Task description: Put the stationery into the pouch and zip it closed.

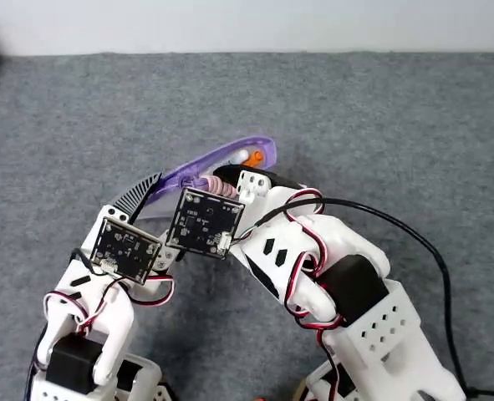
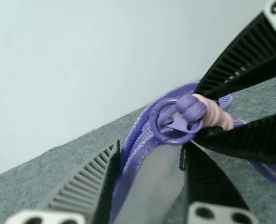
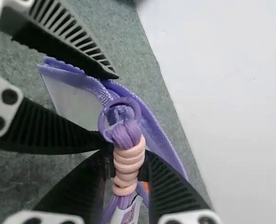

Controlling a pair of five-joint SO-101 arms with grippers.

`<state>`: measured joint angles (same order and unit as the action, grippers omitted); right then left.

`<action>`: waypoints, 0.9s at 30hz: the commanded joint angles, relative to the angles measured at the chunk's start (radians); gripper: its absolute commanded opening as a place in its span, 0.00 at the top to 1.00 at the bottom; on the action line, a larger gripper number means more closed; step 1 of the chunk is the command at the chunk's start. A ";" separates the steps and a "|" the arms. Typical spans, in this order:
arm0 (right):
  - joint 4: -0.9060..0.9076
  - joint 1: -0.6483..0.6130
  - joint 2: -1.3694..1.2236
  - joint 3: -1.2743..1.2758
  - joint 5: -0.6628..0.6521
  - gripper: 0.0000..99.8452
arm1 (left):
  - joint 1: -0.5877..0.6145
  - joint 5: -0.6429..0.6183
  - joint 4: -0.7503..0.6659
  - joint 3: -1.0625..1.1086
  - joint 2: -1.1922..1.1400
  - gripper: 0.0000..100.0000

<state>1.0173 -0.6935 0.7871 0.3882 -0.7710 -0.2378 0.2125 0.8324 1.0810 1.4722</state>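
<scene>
Visibly, left gripper (image 2: 149, 154) is closing around the purple pouch (image 1: 206, 167); right gripper (image 3: 124, 161) clamps its pink-coiled pull (image 2: 215, 115).

In the high view most of the pouch (image 1: 230, 159) is covered by both wrists; an orange-and-white item (image 1: 248, 156) inside, perhaps a pen, is too small to be told. The zip pull (image 3: 124, 137) is partly hidden inside the right claw (image 3: 123, 157). Within the left claw (image 2: 149, 149), the pouch is blurred and cut off by the view's edge.
</scene>
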 commanded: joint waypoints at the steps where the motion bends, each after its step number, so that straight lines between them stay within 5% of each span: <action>1: -0.044 -0.025 0.016 -0.005 -0.011 0.99 | -0.020 0.009 -0.015 0.001 0.005 0.85; 13: -0.120 -0.018 0.018 -0.005 -0.040 0.99 | -0.106 0.003 0.127 -0.038 0.006 0.99; 19: -0.165 0.145 0.028 0.011 -0.038 0.99 | -0.091 0.003 0.210 -0.028 0.121 0.99; 27: -0.479 0.286 0.028 0.209 -0.038 0.99 | -0.089 0.008 0.446 0.036 0.358 0.99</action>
<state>0.6444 -0.4419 0.7871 0.5677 -0.8048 -0.3284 0.2094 1.2252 1.1301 1.7883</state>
